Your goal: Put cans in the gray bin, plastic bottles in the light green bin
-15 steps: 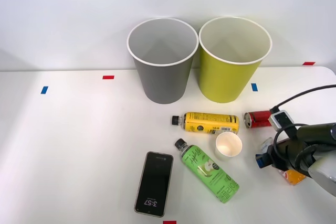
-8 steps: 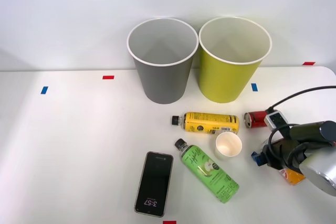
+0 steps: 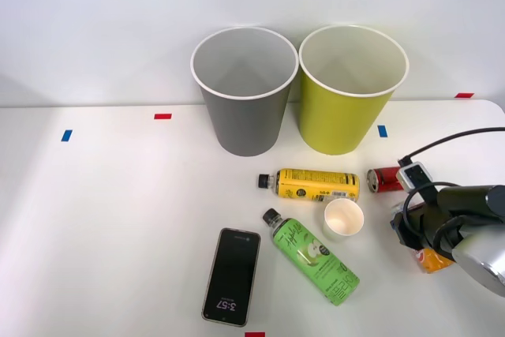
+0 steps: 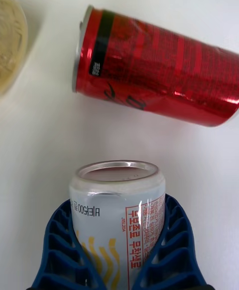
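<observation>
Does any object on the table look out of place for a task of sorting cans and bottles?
Yes. A black phone and a white paper cup sit among the drinks, and neither is a can nor a bottle.

White table [image 3: 110, 219]. Standing at back: gray bin [image 3: 243, 116], light green bin [image 3: 345, 112] just beside. Lying nearer: yellow-label bottle [image 3: 312, 185], green bottle [image 3: 313, 258], red can [image 3: 383, 179], black phone [image 3: 233, 275]. Upright paper cup [image 3: 344, 219] between bottles. Red and blue tape marks [image 3: 162, 116] scattered.
</observation>
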